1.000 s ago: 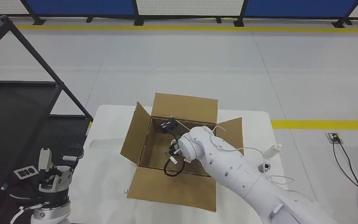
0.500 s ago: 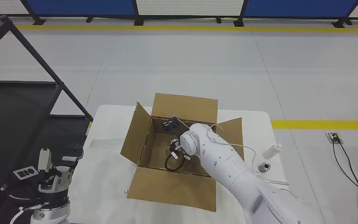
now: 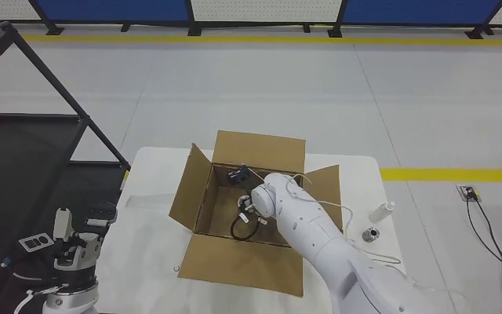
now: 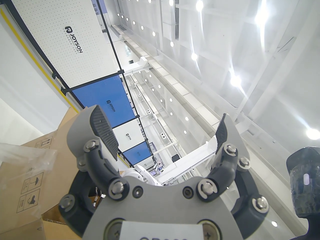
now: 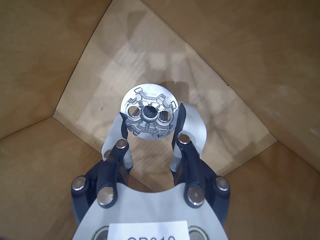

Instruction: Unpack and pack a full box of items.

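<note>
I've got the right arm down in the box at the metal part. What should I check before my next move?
1. Right gripper closed on the metal part: ok, its fingers sit against both sides.
2. Part lifted off the floor of the box: cannot tell.
3. Part away from the box walls: ok.
4. Box flaps folded open: ok.
5. Left gripper open, holding nothing: ok.
6. Bottle on the table outside the box: ok.

The left gripper [image 4: 162, 123] points up, and its jaws stand wide apart. Behind it is a white ceiling [image 4: 275, 38] with bright lights [image 4: 235, 81]. A brown cardboard box [image 4: 30, 188] sits beside one jaw, with a clear plastic sheet [image 4: 22, 153] in front of it. White and blue wall panels [image 4: 57, 43] stand past the box
</note>
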